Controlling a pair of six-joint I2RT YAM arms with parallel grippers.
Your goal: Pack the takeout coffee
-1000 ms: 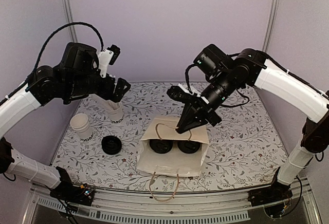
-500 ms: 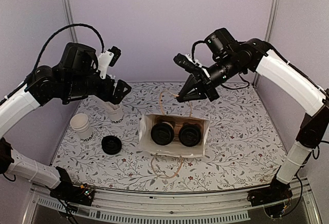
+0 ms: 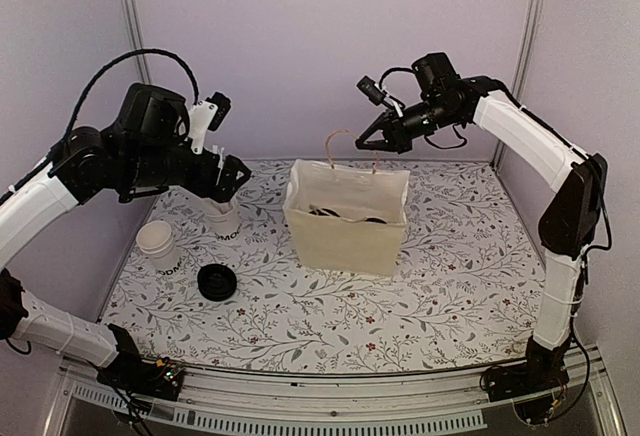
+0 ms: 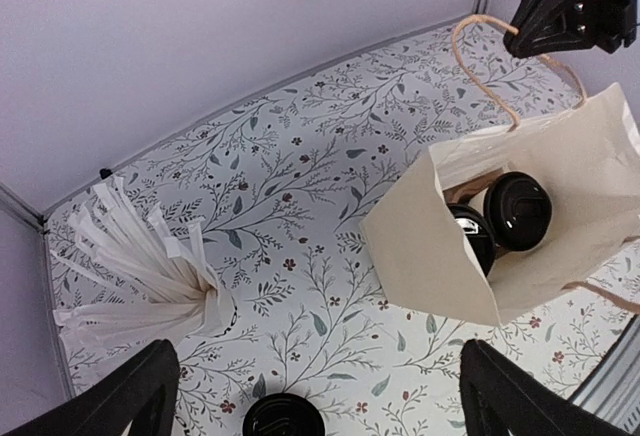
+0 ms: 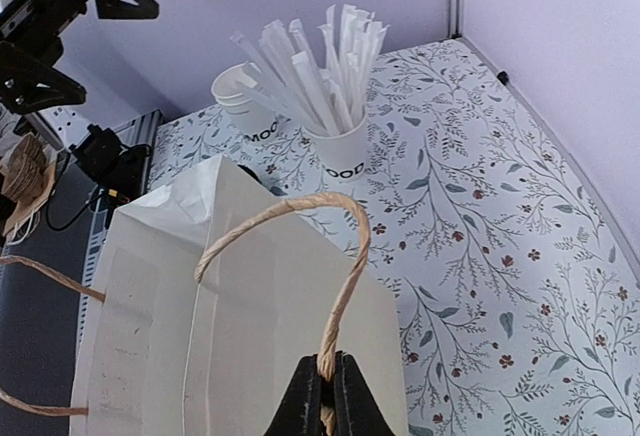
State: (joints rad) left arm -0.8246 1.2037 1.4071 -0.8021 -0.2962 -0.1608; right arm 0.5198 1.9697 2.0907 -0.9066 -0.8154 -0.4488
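A cream paper bag (image 3: 347, 224) stands upright mid-table, mouth open. Two takeout coffees with black lids (image 4: 520, 211) (image 4: 475, 238) sit inside it; only their lids show, also in the top view (image 3: 325, 213). My right gripper (image 3: 368, 144) is shut on the bag's far twine handle (image 5: 345, 256) and holds it taut above the bag's rim; it shows in its own wrist view (image 5: 327, 371). My left gripper (image 3: 232, 172) is open and empty, hovering high over the table's left side, with its fingers wide apart in its wrist view (image 4: 318, 356).
A white cup of paper-wrapped sticks (image 3: 224, 218) stands at the back left, with stacked lidless white cups (image 3: 160, 246) nearer the left wall. A loose black lid (image 3: 217, 281) lies in front of them, below my left gripper (image 4: 283, 418). The bag's near handle (image 4: 600, 296) hangs loose.
My right gripper moved back with the handle, pulling the bag from lying on its side to standing upright. The left arm has barely moved.
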